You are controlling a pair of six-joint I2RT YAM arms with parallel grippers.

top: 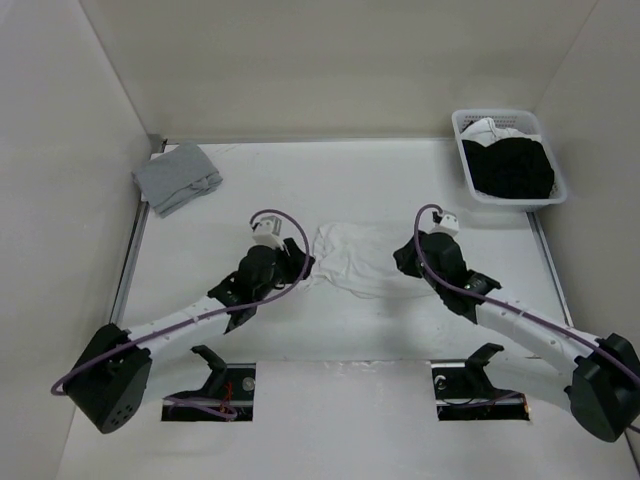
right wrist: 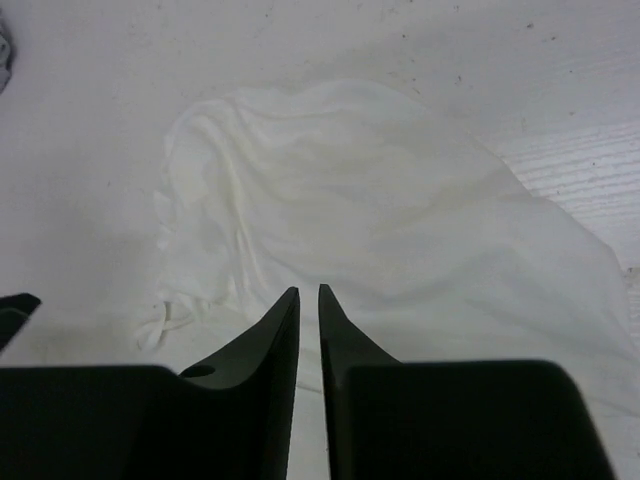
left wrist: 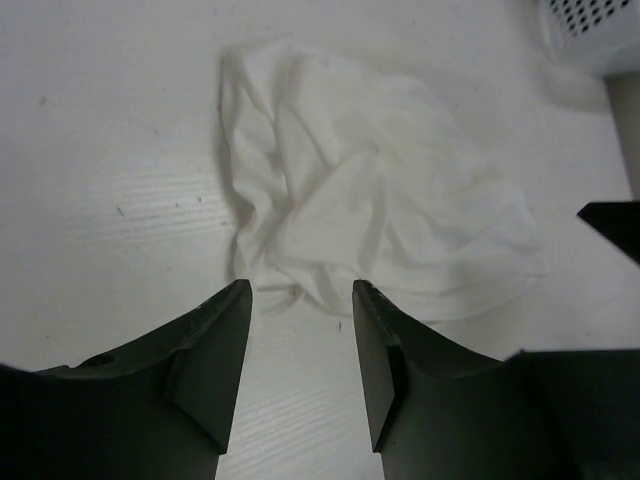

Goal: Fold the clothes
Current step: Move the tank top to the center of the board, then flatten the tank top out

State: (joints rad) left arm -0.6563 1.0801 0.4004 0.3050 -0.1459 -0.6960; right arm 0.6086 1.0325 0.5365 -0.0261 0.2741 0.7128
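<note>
White camisole (top: 350, 258) lies crumpled mid-table (top: 330, 180), between my two grippers. It is bunched and wrinkled, not flat. One thin strap (right wrist: 160, 325) loops out at the edge, seen from the right wrist.

My left gripper (left wrist: 300, 290) is low over the table at the left edge of the camisole. The fingers (left wrist: 215, 340) are spread with a clear gap. Nothing is between them, only bare table and the cloth edge just past the tips.

My right gripper (right wrist: 308, 295) is at the right side of the camisole, tips above the cloth. The fingers are almost together with just a thin slit. I can't tell whether any cloth is caught in it.

A grey folded garment (top: 178, 177) sits far left on the table, well apart from the camisole. A white basket (top: 470, 165) at the far right corner holds black clothes (top: 512, 168) with some white cloth at the back.
</note>
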